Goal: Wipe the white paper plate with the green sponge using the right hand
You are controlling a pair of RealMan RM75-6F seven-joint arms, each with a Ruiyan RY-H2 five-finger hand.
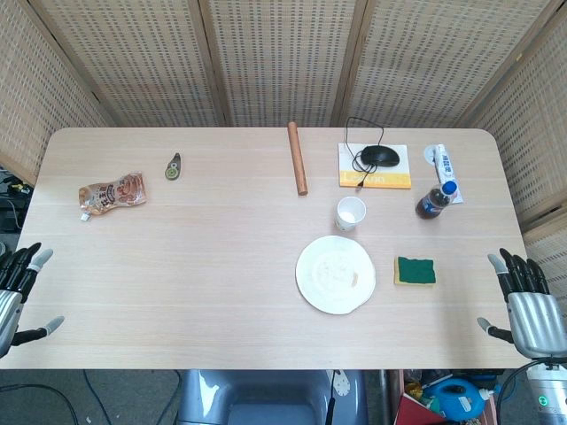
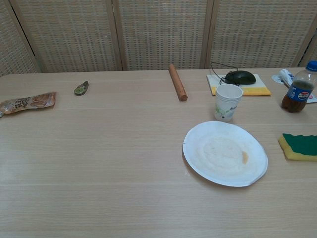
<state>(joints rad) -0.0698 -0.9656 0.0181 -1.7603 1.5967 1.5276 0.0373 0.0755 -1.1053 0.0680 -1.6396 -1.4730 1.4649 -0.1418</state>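
At the far left edge of the head view, the left hand (image 1: 16,292) hangs just off the worktop's (image 1: 177,266) near-left corner. Its dark fingers point away from the robot and spread apart, the thumb juts toward the worktop, and it holds nothing. The chest view does not show it.

On the worktop's left part lies an orange snack pouch (image 1: 112,193), flat and slightly tilted. Further right and farther back sits a small green-and-grey object (image 1: 174,166), too small to identify. Near the middle of the far side a wooden rolling pin (image 1: 297,158) lies lengthwise, pointing away from the robot.

Right of centre, the white paper plate (image 1: 335,274) rests flat near the front edge, with a small orange-brown smear on its right side. Just behind it stands a white paper cup (image 1: 351,213), upright and close to the plate's rim but apart from it. Behind the cup a black mouse (image 1: 380,157) with its cable sits on a white-and-yellow book (image 1: 375,166).

The green sponge (image 1: 415,270), green face up over a yellow layer, lies flat just right of the plate, with bare worktop between them. Behind it stands a dark cola bottle (image 1: 437,200) with a blue cap, beside a white tube (image 1: 446,160).

The right hand (image 1: 528,301) hovers off the worktop's near-right corner, well apart from the sponge. Its back faces up, the fingers extend forward and are parted, the thumb sticks out toward the worktop, and it grasps nothing.
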